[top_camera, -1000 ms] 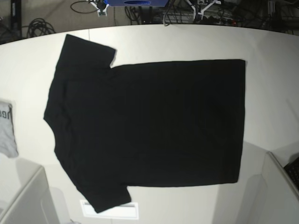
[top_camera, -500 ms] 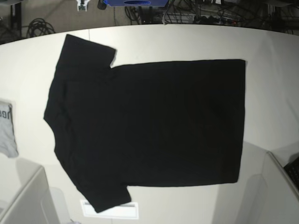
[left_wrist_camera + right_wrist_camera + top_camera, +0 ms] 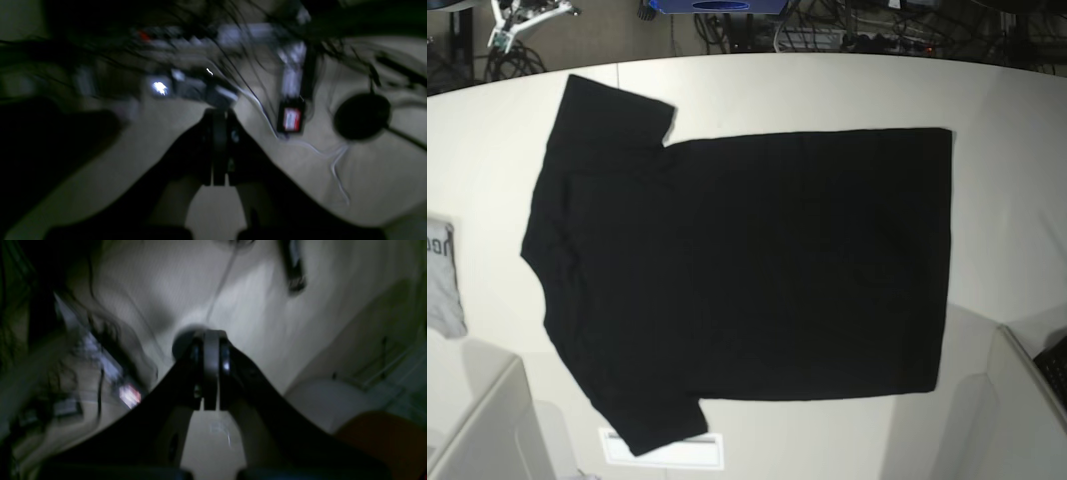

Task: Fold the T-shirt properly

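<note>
A: Large black short-sleeved cloth T-shirt (image 3: pixel 747 270) spread flat, plain side up, across the middle of the pale rounded table (image 3: pixel 1007 180). Collar end to the left, straight hem to the right.

B: Edges?

A: Hem runs near to far on the right, stopping well short of the table's right rim. Far sleeve pokes toward the far-left corner, close to the far edge. Near sleeve reaches almost to the near edge, overlapping a white rectangular label (image 3: pixel 667 452) stuck on the tabletop.

B: Open room?

A: Bare strip along the far edge, wide bare area on the right, narrower band on the left. Small grey cloth with dark lettering (image 3: pixel 442 275) lying at the left edge, apart from the shirt. Light grey panels at the near-left (image 3: pixel 492 430) and near-right (image 3: pixel 1017 410) corners.

B: Grippers?

A: Only the right one seen from the base camera. Left gripper (image 3: pixel 218 150) closed, jaws pressed together, holding nothing, hanging over the floor with blurred cables (image 3: pixel 300 146) beyond it. Right gripper (image 3: pixel 210 373) likewise closed and empty, over pale floor, too blurred for detail.

B: Touching the shirt?

A: No contact visible in any view.
</note>
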Robot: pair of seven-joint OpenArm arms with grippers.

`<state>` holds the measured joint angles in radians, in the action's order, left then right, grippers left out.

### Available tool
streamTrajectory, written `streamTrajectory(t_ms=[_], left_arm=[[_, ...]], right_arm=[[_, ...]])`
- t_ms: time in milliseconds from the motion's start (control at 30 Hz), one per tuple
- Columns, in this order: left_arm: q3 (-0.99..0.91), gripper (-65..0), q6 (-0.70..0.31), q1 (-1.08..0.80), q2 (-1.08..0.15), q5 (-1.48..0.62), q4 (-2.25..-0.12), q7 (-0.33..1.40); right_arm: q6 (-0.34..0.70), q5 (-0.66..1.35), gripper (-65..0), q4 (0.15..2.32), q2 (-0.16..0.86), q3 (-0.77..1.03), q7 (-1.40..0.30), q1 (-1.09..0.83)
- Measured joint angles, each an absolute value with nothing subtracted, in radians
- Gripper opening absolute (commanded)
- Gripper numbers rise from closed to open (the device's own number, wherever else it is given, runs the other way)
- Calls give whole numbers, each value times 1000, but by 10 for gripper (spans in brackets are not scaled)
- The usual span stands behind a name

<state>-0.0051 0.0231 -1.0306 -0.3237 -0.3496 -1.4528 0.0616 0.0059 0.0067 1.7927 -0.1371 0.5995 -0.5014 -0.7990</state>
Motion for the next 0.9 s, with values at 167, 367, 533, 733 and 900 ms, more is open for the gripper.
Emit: streamTrajectory(t_ms=[167,367,533,733,900], left_arm=[[2,-650,1,-1148,-334,-352,-1671,52],[-4,-650,9,-1259,-339,-353,-1836,64],[-86,-650,1,-1285,-306,-357,-1882,65],[-215,-650,4,-1285,-254,-371,-1981,62],[-319,-650,0,-1285,-195,-526,-1993,69]], right_arm=[[7,79,-650,1920,-138,602,-506,-785],[7,213,-650,1990,-136,599,-504,-736],[9,351,-650,1990,-133,596,-516,-693],[276,514,-614,1990,-133,595,-525,-645],[283,725,-348,1988,-132,639,-641,-607]])
